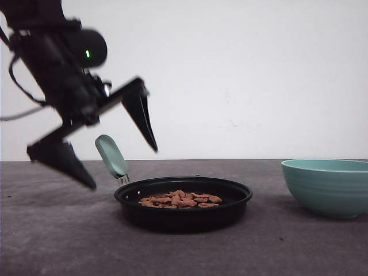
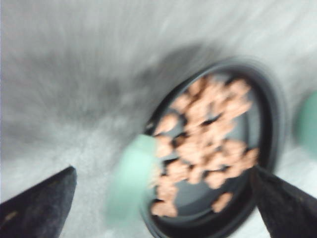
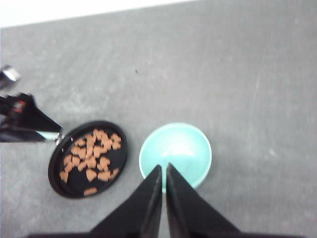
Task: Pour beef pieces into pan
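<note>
Left gripper [image 1: 125, 168] spread wide above pan [image 1: 183, 202] handle, right gripper [image 3: 164, 169] nearly closed, empty, over bowl [image 3: 175, 154]

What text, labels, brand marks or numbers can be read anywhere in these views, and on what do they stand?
None can be read.
The pan, its mint handle, the beef pieces and the teal bowl carry no print.
The left arm shows a green light, not a character.
The left wrist view is motion-blurred; no lettering can be made out there.
</note>
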Action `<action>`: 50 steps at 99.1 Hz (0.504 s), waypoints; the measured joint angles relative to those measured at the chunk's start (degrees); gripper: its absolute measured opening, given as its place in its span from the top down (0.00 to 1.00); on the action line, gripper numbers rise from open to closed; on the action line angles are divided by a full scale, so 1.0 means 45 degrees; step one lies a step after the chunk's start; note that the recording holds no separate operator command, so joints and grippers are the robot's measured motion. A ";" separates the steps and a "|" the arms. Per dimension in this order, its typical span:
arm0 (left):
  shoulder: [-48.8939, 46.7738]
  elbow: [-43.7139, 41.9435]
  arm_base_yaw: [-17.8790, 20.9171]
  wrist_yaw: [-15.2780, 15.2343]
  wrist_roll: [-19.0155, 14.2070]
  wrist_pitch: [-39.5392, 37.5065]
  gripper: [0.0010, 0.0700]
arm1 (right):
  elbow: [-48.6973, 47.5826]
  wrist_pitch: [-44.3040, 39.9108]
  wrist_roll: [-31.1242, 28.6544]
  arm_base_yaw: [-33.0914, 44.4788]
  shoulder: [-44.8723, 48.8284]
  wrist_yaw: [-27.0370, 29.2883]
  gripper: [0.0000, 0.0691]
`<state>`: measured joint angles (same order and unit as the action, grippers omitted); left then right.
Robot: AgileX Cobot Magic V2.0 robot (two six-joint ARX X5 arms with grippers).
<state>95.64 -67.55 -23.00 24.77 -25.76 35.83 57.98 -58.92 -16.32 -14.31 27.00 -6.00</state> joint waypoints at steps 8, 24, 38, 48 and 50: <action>-0.1117 0.0000 0.0000 -0.0670 -0.0005 -0.0010 0.01 | 0.0000 0.0233 0.0102 0.0000 0.0000 0.0005 0.98; -0.3653 0.0000 -0.0005 -0.2283 -0.0112 -0.0010 0.01 | 0.0000 0.0622 0.0554 0.0000 0.0000 0.0000 0.98; -0.6625 0.0000 -0.0408 -0.4192 -0.0117 -0.0151 0.01 | 0.0000 0.0627 0.1190 0.0000 0.0000 0.0000 0.98; -0.8718 -0.0073 -0.1025 -0.6110 0.0160 -0.0185 0.02 | 0.0000 0.0782 0.1948 0.0000 0.0000 0.0005 0.98; -0.9102 -0.0097 -0.1127 -0.6538 0.0228 -0.0141 0.05 | 0.0000 0.0865 0.2098 0.0000 0.0000 0.0005 0.98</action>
<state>54.68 -67.99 -28.08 -4.64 -24.73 35.20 57.98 -55.02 -6.87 -14.31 27.00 -5.98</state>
